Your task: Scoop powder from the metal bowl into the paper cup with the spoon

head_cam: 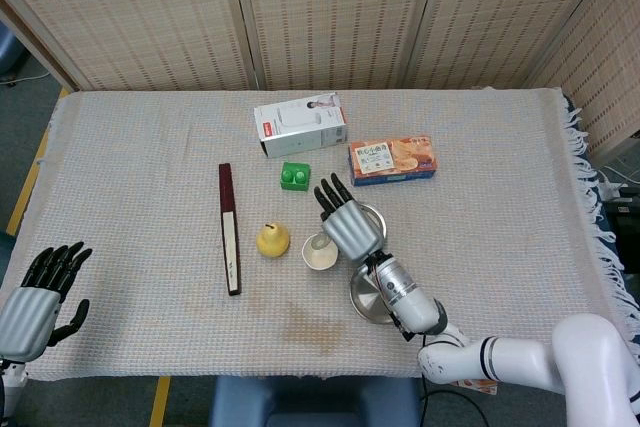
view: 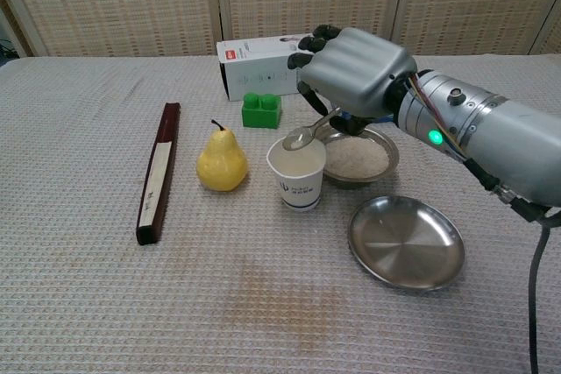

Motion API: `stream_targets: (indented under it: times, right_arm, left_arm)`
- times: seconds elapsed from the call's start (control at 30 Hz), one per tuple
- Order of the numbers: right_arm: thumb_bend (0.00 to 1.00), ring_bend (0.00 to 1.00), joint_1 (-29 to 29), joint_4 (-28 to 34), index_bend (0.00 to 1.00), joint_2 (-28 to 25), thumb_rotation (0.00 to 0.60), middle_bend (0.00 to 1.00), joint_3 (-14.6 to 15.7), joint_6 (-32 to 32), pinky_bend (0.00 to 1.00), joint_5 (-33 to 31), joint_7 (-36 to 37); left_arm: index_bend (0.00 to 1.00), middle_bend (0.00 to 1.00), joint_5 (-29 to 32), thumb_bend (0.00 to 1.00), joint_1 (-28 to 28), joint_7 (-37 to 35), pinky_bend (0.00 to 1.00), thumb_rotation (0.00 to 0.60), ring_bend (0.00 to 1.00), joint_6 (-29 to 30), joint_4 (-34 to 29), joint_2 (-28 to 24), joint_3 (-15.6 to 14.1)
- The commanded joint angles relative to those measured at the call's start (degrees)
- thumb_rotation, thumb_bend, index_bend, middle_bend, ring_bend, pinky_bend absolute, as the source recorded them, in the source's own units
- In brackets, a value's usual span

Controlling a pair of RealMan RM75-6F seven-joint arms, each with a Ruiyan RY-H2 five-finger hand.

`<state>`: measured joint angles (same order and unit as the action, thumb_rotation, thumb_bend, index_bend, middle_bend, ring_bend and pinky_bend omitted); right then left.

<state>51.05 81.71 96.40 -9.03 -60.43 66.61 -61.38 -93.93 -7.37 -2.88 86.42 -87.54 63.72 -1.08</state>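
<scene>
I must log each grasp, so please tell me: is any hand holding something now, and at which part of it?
The right hand holds the spoon by its handle end, bowl end over the paper cup. The left hand holds nothing.

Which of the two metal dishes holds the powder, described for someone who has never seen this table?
Start at the orange snack box towards the back of the table. Just in front of it, partly under the right hand, sits the metal bowl, beside the paper cup. It is deeper and full of pale powder; the metal plate nearer the robot is shallow and bare.
</scene>
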Motion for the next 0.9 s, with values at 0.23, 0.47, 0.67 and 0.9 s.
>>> stream_targets:
  times: [0.23,0.47,0.67,0.9]
  right_arm:
    - [0.41,0.0,4.3,2.5,0.74,0.2,0.6,0.11,4.6,0.3,0.0,-2.1,-22.5]
    - [0.42,0.0,6.4,7.4,0.74,-2.0,0.6,0.11,6.3,-1.2,0.0,-2.8,-33.9]
    - [0.42,0.0,8.5,8.5,0.74,-2.6,0.6,0.11,7.9,-1.5,0.0,-1.3,-40.8]
    - [0.43,0.0,10.1,9.8,0.74,-3.3,0.6,0.11,9.9,-2.0,0.0,-1.5,-50.2]
  left_arm:
    - [0.0,0.0,0.0,0.48,0.1,0.0,0.05,0.6,0.0,0.2,0.1,-0.1,0.0]
    - [0.0,0.0,0.1,0.48,-0.1,0.0,0.05,0.6,0.0,-0.2,0.2,0.0,0.0]
    - [0.0,0.0,-0.1,0.48,0.0,0.2,0.05,0.6,0.0,-0.1,0.1,0.1,-0.1]
    - [0.0,0.0,-0.2,0.48,0.1,-0.1,0.05,0.6,0.0,0.0,0.1,-0.1,-0.1]
